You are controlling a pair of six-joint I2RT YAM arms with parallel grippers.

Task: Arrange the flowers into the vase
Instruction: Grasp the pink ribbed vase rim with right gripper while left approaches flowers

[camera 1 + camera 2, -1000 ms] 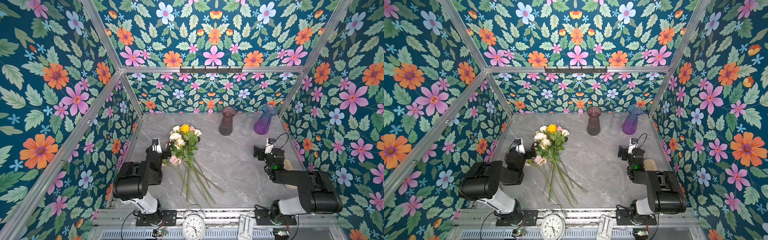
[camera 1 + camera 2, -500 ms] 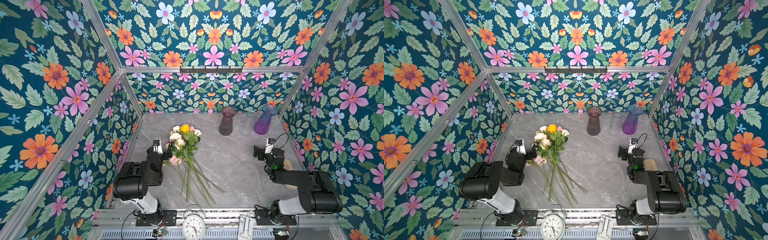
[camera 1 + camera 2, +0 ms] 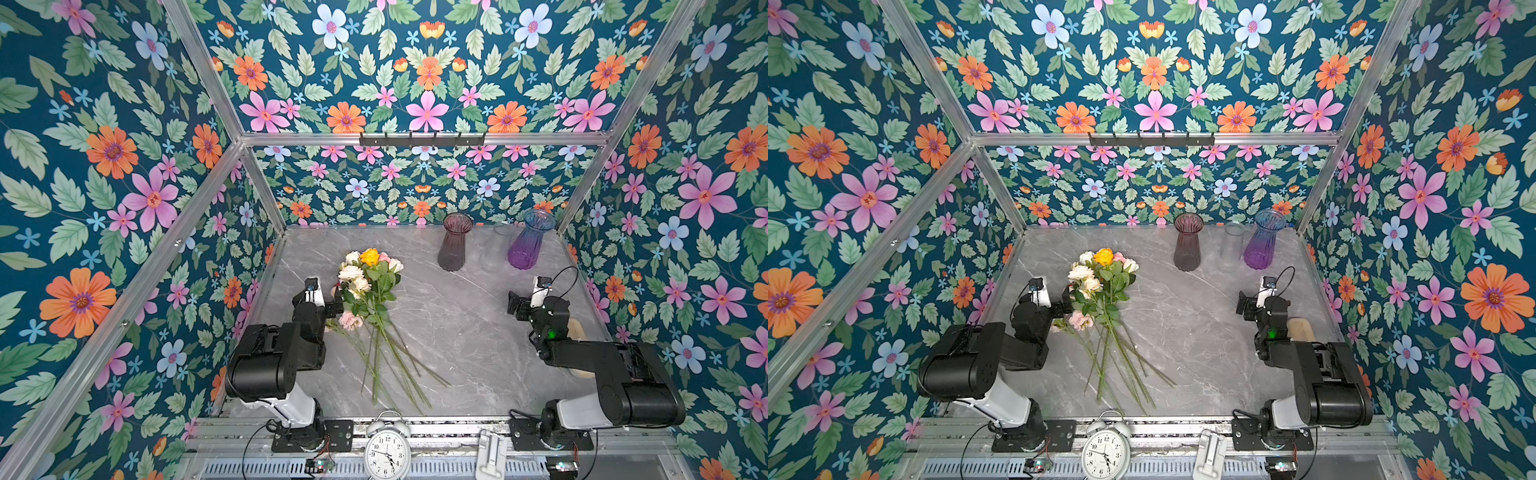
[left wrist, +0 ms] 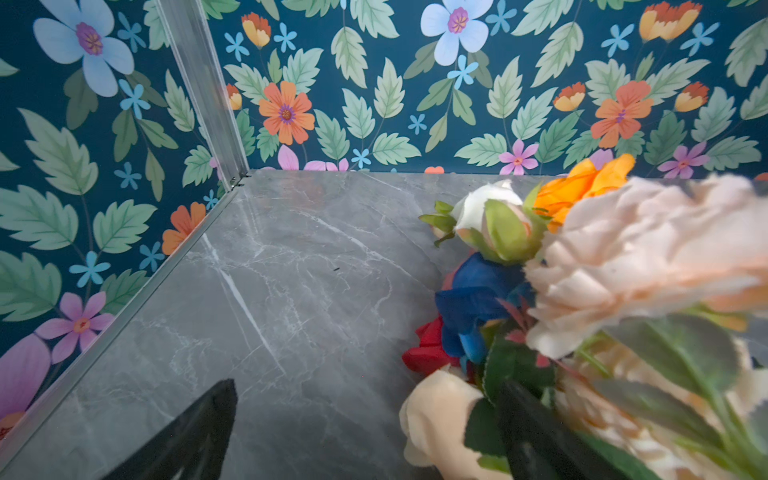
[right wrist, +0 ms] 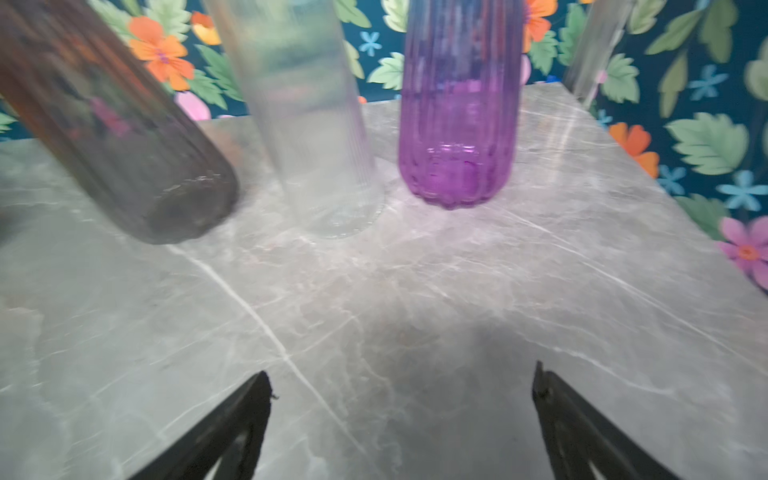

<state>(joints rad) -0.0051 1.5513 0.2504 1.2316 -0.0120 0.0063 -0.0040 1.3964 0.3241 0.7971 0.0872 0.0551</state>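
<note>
While the flowers [image 3: 371, 291] lay in a loose bunch on the left half of the grey marble table [image 3: 457, 332], their cream, white, orange and pink heads pointed toward the far wall and their green stems fanned out toward the near edge. A blue head [image 4: 478, 299] and a red head [image 4: 430, 349] sat low in the bunch in the left wrist view. The left gripper [image 3: 336, 302] was just beside the heads on their left, jaws spread wide. One finger [image 4: 199, 436] stood over bare marble and the other [image 4: 532, 432] was among the leaves, clamping nothing. Far right, three vases stood upright in a row near the back wall: a smoky pink vase [image 3: 454, 243], a clear vase [image 3: 496, 249] and a purple vase [image 3: 528, 241]. The right gripper [image 3: 514, 305] hung nearer than the purple vase, well apart from the flowers, its jaws wide and empty over bare table. An alarm clock [image 3: 387, 449] stood at the near edge, in the middle.
</note>
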